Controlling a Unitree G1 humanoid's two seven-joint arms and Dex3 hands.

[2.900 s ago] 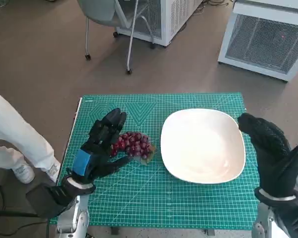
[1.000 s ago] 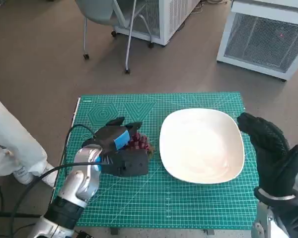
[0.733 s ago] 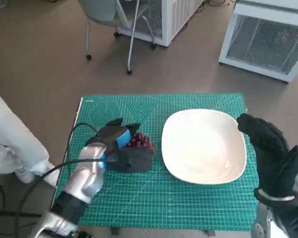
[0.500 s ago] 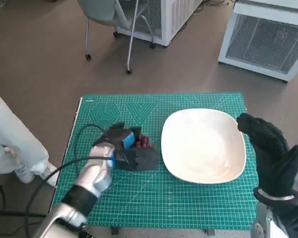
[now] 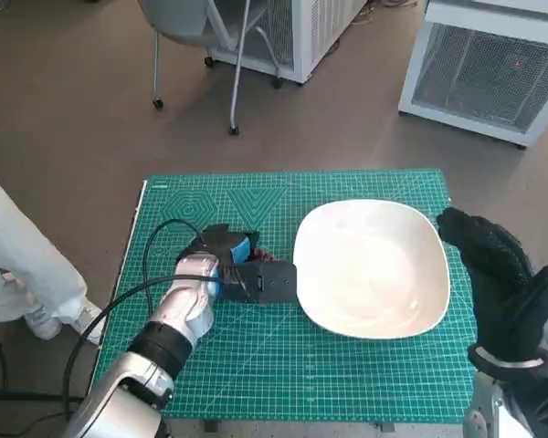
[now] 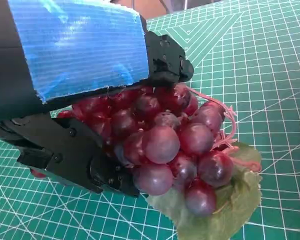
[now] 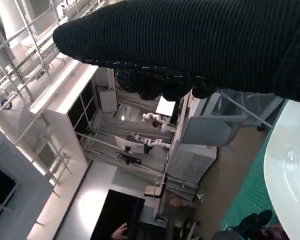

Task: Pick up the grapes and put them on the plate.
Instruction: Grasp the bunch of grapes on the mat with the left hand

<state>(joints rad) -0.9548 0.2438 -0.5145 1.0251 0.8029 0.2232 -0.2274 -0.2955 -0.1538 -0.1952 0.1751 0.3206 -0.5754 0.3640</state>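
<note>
We see the left hand (image 5: 256, 278) now grasping the red grape bunch (image 6: 175, 145), shifted toward the white plate (image 5: 374, 265) compared with a second ago, just beside its left rim; placing comes next. Right hand (image 5: 498, 274) idle, fingers apart, at the plate's right rim.

Brown floor (image 5: 91, 109) all round a small table under a green cutting mat (image 5: 347, 383) with a pale grid. Beyond the table, a grey chair (image 5: 201, 27) on castors, beside a white louvred cabinet (image 5: 310, 32). Farther right, a white unit (image 5: 484, 73) with a mesh front. At left, a person's white trouser leg (image 5: 18, 246) and pale shoe (image 5: 41, 319).
</note>
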